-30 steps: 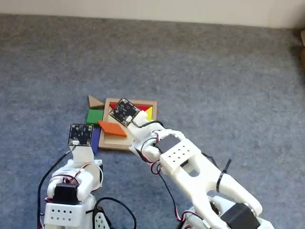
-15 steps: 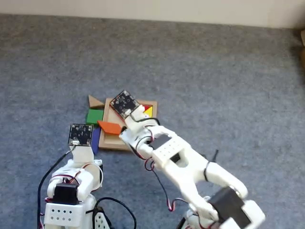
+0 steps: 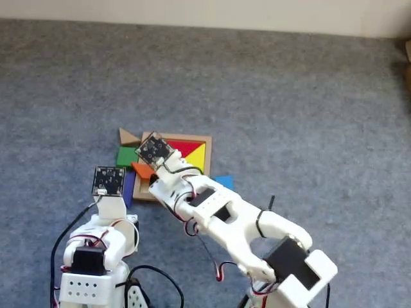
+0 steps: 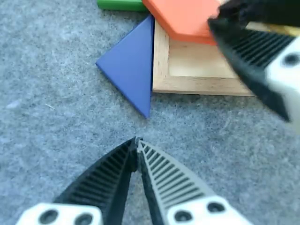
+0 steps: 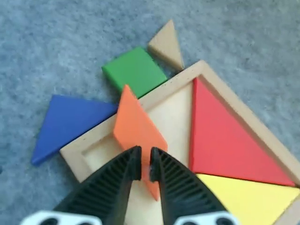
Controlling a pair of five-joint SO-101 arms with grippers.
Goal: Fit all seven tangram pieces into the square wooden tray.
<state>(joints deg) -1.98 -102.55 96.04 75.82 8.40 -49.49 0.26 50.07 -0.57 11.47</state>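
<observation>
Orange, thin and stiff, the slanted piece (image 5: 138, 126) lies mid-frame in the right wrist view, across the left rim of the tray (image 5: 239, 111). It looks light and smooth, so it will likely skate. Pinching its long edges should serve better than pressing its face. The right gripper (image 5: 145, 164) sits over its lower end, jaws almost closed. The left gripper (image 4: 137, 143), closed, hangs below the blue triangle (image 4: 131, 70).
</observation>
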